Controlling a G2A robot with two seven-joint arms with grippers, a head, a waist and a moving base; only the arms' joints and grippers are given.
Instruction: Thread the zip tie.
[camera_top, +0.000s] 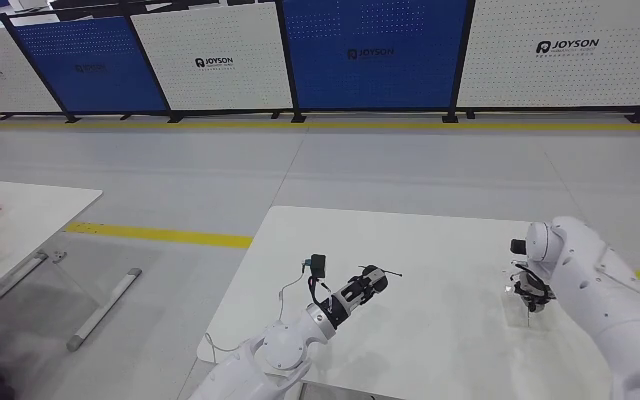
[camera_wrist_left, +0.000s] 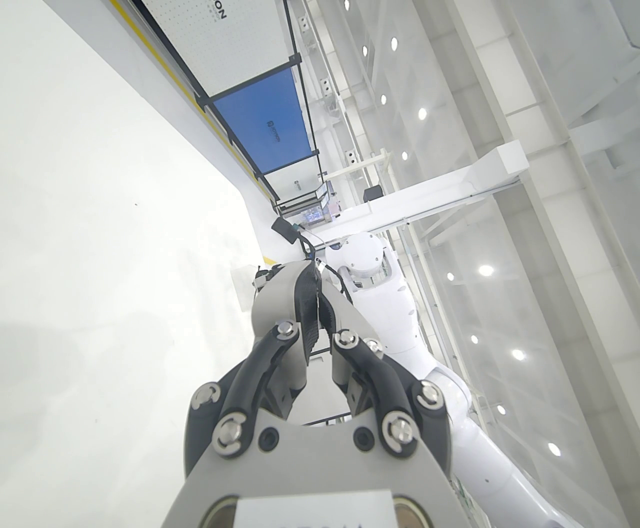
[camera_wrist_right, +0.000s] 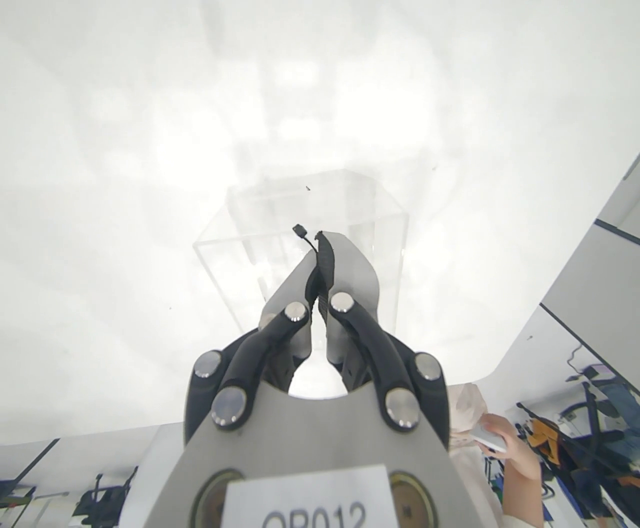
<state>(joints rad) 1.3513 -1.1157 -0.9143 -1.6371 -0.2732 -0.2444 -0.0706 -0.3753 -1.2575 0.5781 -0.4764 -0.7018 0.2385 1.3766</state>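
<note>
Poking past right gripper (camera_wrist_right: 320, 239): zip tie (camera_wrist_right: 300, 230) head.

Grippers: 2, namely left gripper (camera_top: 376, 279) and right gripper (camera_top: 527, 293).

Zip ties: 2 (thin black strips, one pinched at each gripper). They are zip tie (camera_top: 392, 271) at the left and second zip tie (camera_wrist_right: 299, 229), with a small square head, at the right.

Clear box (camera_wrist_right: 385, 260): 1.

Tables: 2, namely work table (camera_top: 440, 340) and side table (camera_top: 40, 205).

Partition panels: 5.
- Blue: 2, namely blue panel (camera_top: 95, 65) and further blue panel (camera_top: 375, 50).
- White: 3, namely white panel (camera_top: 210, 60), next white panel (camera_top: 550, 50) and leftmost white panel (camera_top: 18, 80) (cut by the frame edge).

Yellow floor lines: 2, namely near yellow floor line (camera_top: 160, 235) and far yellow floor line (camera_top: 400, 125).
</note>
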